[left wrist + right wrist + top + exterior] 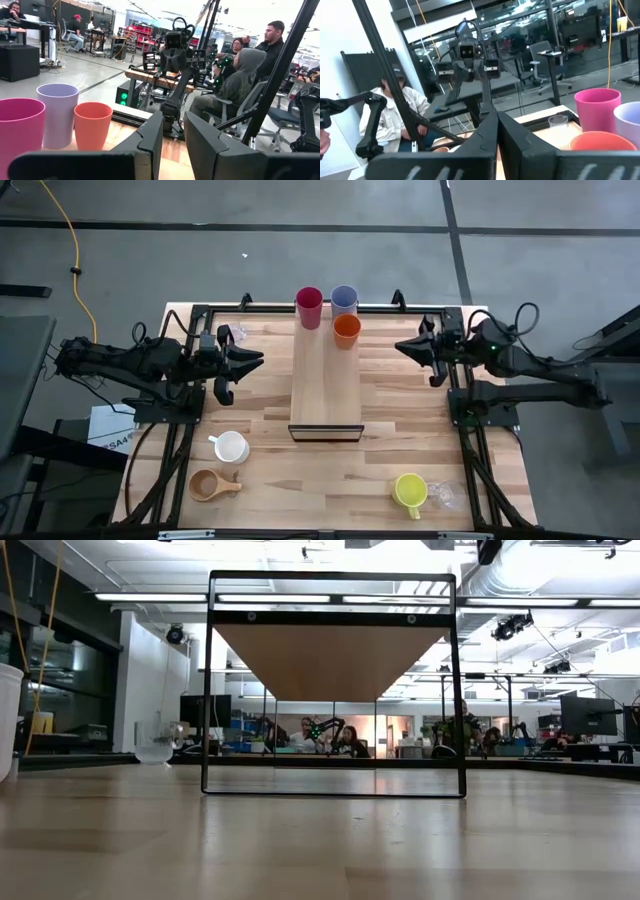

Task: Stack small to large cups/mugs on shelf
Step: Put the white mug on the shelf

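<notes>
The light-wood shelf (325,385) lies along the middle of the table. The red (309,307), lavender-blue (344,298) and orange (347,330) tumblers stand upright on its far end. They also show in the left wrist view: red (17,130), lavender (57,115), orange (92,125). A white mug (232,447) and a brown wooden handled cup (208,485) stand near left, a yellow mug (409,490) and a clear glass (441,498) near right. Another clear glass (232,333) stands far left. My left gripper (258,360) hovers left of the shelf, narrowly open and empty. My right gripper (400,347) hovers right of it, shut and empty.
A black metal frame (200,315) runs round the tabletop's far part and carries both arm bases. In the low view the shelf's dark front frame (333,790) stands mid-table. People sit beyond the table (240,75).
</notes>
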Available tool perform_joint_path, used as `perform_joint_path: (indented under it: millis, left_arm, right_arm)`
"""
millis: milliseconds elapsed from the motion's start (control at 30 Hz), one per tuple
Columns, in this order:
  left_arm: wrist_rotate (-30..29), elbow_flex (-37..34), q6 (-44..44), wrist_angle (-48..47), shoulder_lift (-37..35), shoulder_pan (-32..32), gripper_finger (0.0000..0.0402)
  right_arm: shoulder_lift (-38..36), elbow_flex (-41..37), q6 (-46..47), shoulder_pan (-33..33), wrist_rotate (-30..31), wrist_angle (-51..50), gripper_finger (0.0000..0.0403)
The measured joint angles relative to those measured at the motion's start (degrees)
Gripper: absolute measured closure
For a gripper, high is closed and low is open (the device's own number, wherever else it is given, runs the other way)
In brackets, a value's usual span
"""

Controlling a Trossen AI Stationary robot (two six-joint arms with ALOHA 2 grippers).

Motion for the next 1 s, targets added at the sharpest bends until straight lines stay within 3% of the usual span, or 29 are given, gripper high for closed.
perform_joint_path:
  millis: [1000]
  left_arm:
    - [0.0,0.0,0.0,0.0,0.0,0.0,0.0332]
  right_arm:
    - [0.0,0.0,1.6,0.0,0.2,0.0,0.0403]
